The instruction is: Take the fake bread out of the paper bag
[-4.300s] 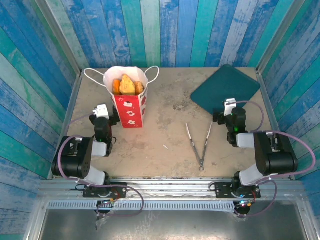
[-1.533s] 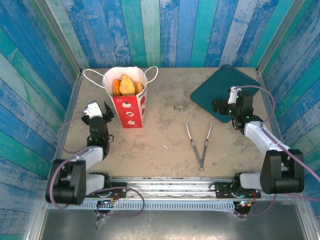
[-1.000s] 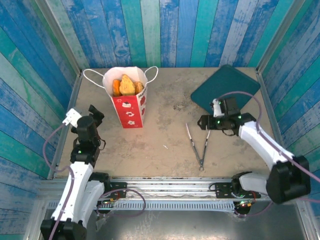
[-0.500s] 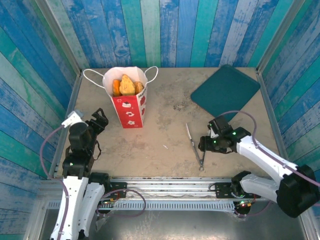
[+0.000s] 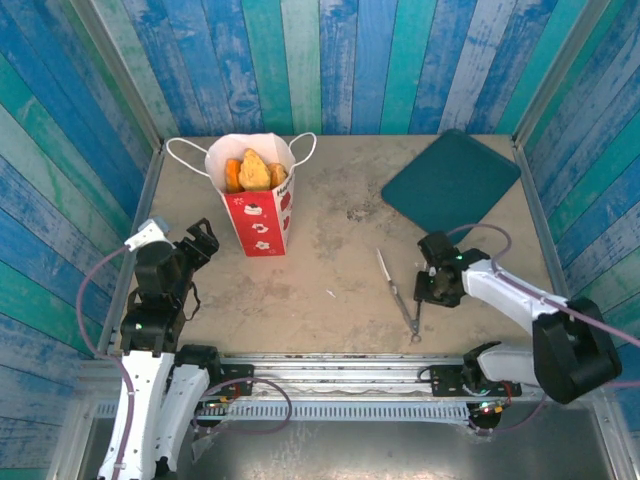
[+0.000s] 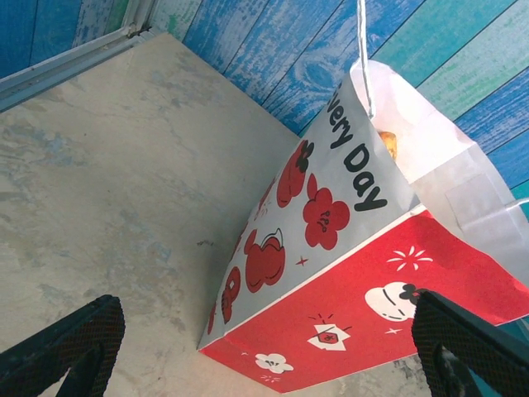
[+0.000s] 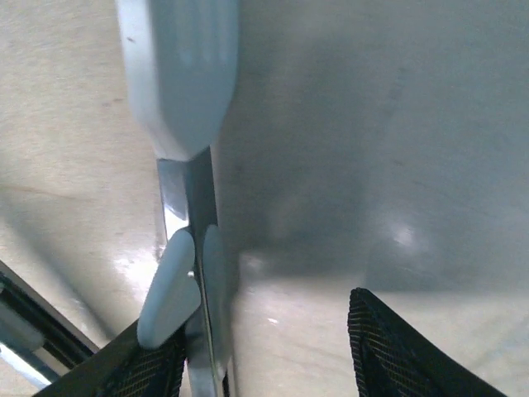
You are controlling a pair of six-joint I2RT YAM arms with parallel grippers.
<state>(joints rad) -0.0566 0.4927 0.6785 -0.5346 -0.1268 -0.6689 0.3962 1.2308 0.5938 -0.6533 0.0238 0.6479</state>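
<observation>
**Mia:** Is any bread out yet?

**Tom:** No. Close to us, the tongs (image 5: 398,295) lie flat on the table (image 5: 330,250). Farther back, the paper bag (image 5: 262,218) stands upright on the left side. The fake bread (image 5: 255,170) is inside it, peeking out of the open top. I think the job has hardly begun. Every piece has to come out.

**Mia:** What is the right arm doing?

**Tom:** It reaches low across the table to the tongs. The right tool (image 5: 424,290) is down at them, about the middle of their length. In its own camera the fingers (image 7: 159,364) are partly spread. The tongs run between them, just beside one finger, with a gap on the other side. I can't see a pinch on them.

**Mia:** And the left arm?

**Tom:** It stands up tall by the left wall and leans toward the bag. The left tool (image 5: 203,242) is spread wide and holds nothing. It is near the bag but not touching it. Its camera looks at the bag's red and white sides. A bit of orange bread shows at the top.

**Mia:** What else is back there?

**Tom:** A dark green mat (image 5: 450,180) lies flat at the far right, well apart from the bag.
</observation>
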